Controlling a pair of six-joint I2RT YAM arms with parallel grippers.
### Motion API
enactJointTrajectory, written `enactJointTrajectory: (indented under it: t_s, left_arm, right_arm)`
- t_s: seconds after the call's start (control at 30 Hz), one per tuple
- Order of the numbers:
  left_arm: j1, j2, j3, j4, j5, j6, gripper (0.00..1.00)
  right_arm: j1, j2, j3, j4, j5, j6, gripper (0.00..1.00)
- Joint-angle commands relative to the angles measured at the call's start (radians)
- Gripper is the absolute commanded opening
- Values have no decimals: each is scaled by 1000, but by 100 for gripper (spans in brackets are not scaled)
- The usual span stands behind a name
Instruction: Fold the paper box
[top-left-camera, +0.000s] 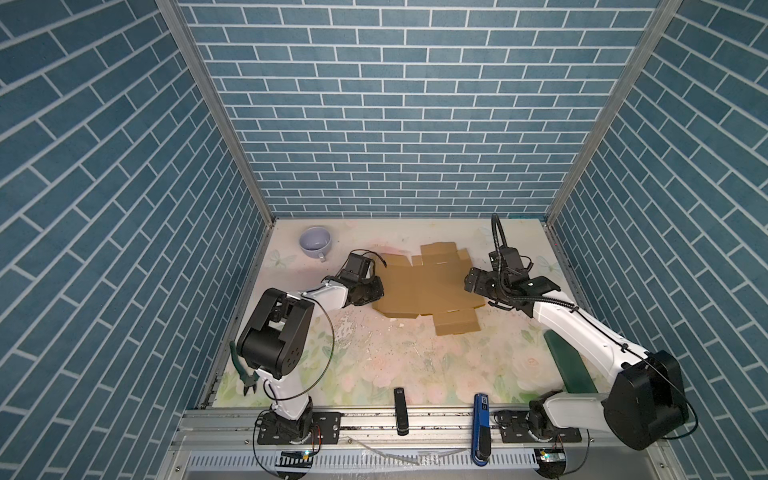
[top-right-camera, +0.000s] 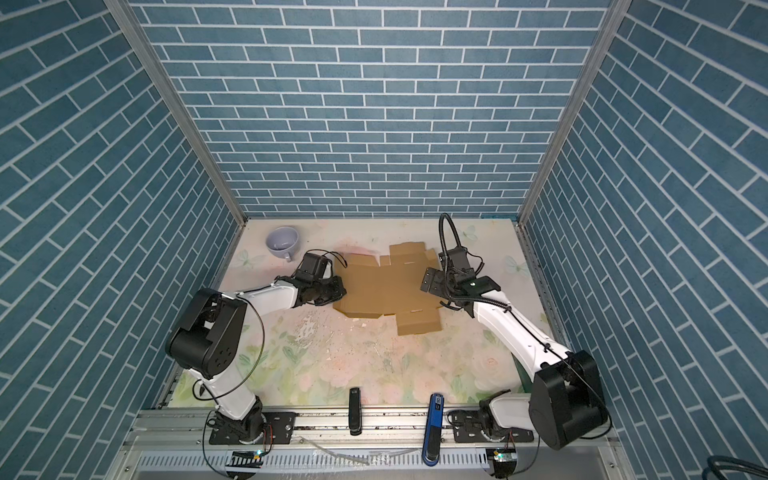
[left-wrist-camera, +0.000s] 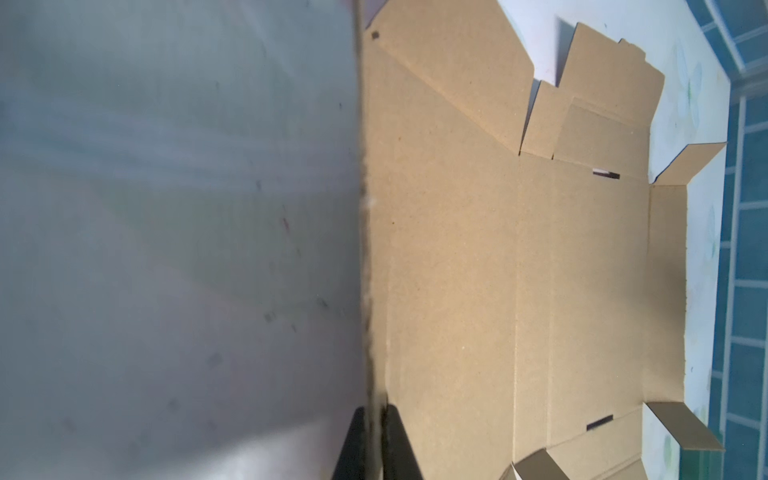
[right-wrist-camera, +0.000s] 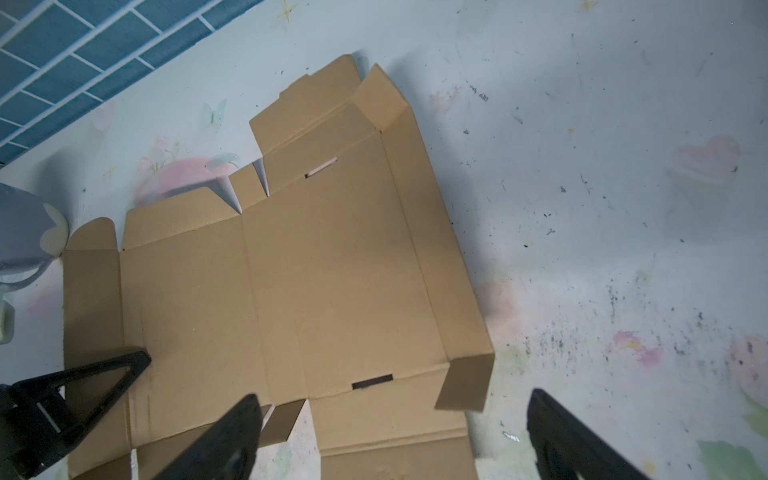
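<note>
Box (top-left-camera: 428, 286) flat, mid-table toward back. Left gripper (left-wrist-camera: 374, 419) clenched on its left edge. Right gripper (right-wrist-camera: 399, 436) spread wide over right edge, holding nothing. Bare table (top-left-camera: 415, 365) in front; mug (top-left-camera: 315, 243) near far-left corner.

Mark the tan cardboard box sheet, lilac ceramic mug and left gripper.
tan cardboard box sheet (top-left-camera: 424, 291): in a top view, main panel's centre.
lilac ceramic mug (top-left-camera: 315, 242): in a top view, inner bowl.
left gripper (left-wrist-camera: 374, 409): left wrist view, between the fingers.

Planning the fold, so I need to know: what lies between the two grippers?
Only the unfolded paper box, spanning from the left gripper to the right gripper; both top views show it.
</note>
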Motion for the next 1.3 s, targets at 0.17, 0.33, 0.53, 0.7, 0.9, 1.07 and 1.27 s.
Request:
enactJointTrajectory:
  t_s: [0.17, 0.33, 0.53, 0.7, 0.9, 1.07, 1.27]
  left_arm:
    - [-201, -109, -111, 56, -507, -414, 10]
    - [-245, -170, -162, -23, -643, -590, 10]
    - [-313, -168, -159, -72, -631, -656, 34]
    - [-355, -189, -162, -131, -605, -635, 56]
    - [-366, -293, -164, -242, -549, -531, 66]
    - [-365, -410, -161, -402, -561, -442, 74]
    - [-317, -520, -151, -462, -567, -266, 80]
  right_arm:
    - [-3, -67, -33, -22, -7, 85, 72]
    - [-3, -64, -47, -32, -15, 102, 70]
    - [-3, -21, -66, 3, -22, 142, 69]
    - [-3, 0, -78, 45, -37, 155, 68]
    - [-3, 32, -86, 75, -30, 153, 67]
    - [-3, 67, -95, 125, -36, 178, 66]
    - [-3, 132, -111, 203, -51, 220, 63]
